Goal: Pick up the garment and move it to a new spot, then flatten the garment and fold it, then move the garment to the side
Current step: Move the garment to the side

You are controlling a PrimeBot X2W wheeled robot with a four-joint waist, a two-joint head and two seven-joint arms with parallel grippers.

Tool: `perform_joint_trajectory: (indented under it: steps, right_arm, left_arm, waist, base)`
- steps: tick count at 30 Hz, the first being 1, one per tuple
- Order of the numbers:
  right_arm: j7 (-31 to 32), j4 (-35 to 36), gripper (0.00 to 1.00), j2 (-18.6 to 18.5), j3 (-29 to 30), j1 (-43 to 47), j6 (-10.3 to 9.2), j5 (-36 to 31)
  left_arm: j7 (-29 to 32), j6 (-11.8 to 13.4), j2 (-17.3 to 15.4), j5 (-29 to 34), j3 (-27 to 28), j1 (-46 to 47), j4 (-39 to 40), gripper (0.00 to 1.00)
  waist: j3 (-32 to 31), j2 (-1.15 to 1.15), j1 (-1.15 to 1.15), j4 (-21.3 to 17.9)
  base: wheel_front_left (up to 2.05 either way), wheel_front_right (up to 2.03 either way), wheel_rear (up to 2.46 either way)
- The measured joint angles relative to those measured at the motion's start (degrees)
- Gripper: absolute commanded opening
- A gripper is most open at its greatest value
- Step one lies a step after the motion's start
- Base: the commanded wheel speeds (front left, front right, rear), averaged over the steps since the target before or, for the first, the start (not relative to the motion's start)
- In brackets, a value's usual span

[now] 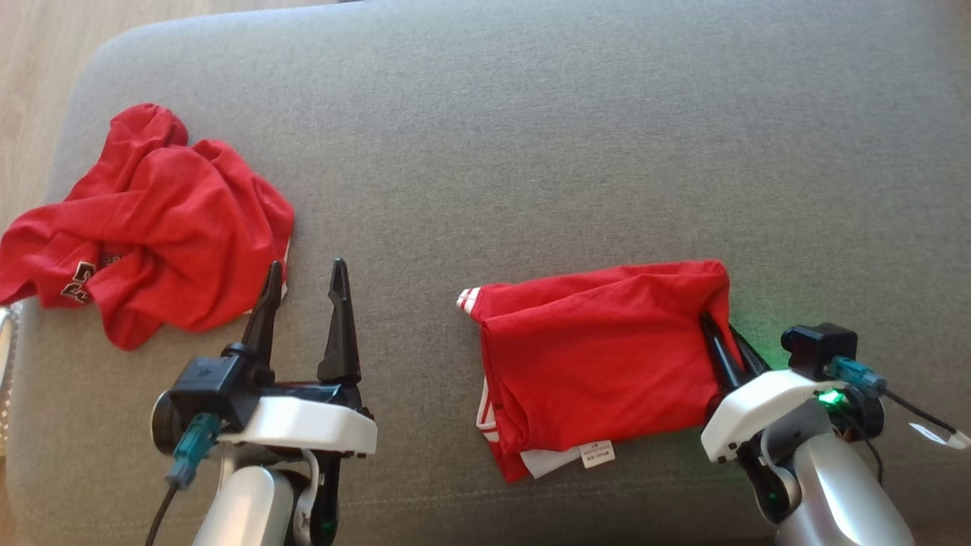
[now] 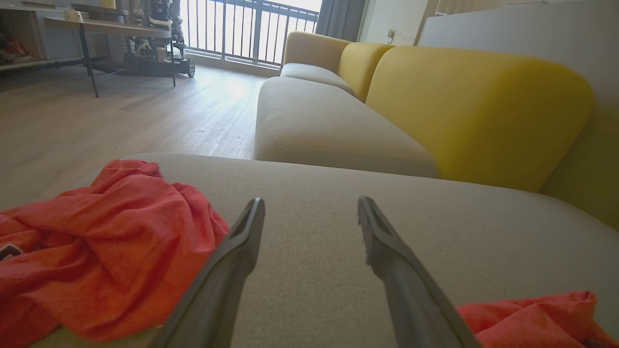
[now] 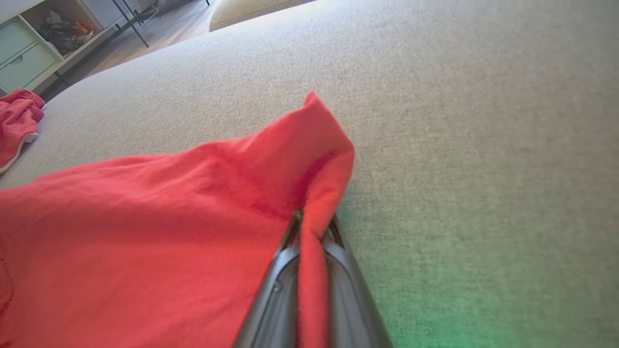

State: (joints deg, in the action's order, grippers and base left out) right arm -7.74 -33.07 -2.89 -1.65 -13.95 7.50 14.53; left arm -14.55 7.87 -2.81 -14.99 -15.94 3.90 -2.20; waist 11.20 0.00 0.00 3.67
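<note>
The folded red fabric garment point(image 1: 599, 356) lies right of centre on the grey upholstered cushion point(image 1: 531, 136). The right gripper point(image 3: 312, 223), jaws pinched on its right edge, may hold only the top layer; dragging could peel the fold open. The left gripper point(image 1: 306, 267) has jaws wide, empty.

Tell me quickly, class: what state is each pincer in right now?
Left pincer: open, holding nothing.
Right pincer: shut on an edge of the folded red garment.
</note>
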Motion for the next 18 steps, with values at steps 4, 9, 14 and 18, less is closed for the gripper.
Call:
perform_joint_trajectory:
  steps: [4, 9, 14, 18]
  right_arm:
    - [-1.34, 0.16, 0.0, -0.14, -0.09, -0.91, 0.0, -2.58]
    - [-1.86, 1.75, 0.0, -1.92, -0.86, -2.41, 0.0, -5.6]
    - [-0.97, 2.68, 0.0, -5.77, -5.16, -5.87, 0.0, -7.5]
    - [0.59, 2.77, 0.0, -10.66, -12.99, -12.3, 0.01, -7.67]
  left_arm:
    - [0.0, -0.31, 0.0, 0.36, -0.02, -0.02, -0.02, 1.0]
    - [0.0, -0.38, 0.0, 0.4, -0.04, -0.04, -0.02, 1.0]
    - [0.0, -1.35, 0.0, 2.12, -0.36, 0.01, 0.03, 1.0]
    - [-0.01, -2.91, 0.0, 4.13, -0.68, 1.27, -0.01, 1.0]
  waist:
    - [-0.52, 0.0, 0.0, -0.92]
    - [-0.91, 0.0, 0.0, -2.73]
    - [-0.58, 0.0, 0.0, -5.46]
    - [0.74, 0.0, 0.0, -8.54]
  base:
    - [0.0, 0.0, 0.0]
    - [0.0, 0.0, 0.0]
    - [0.0, 0.0, 0.0]
    - [0.0, 0.0, 0.0]
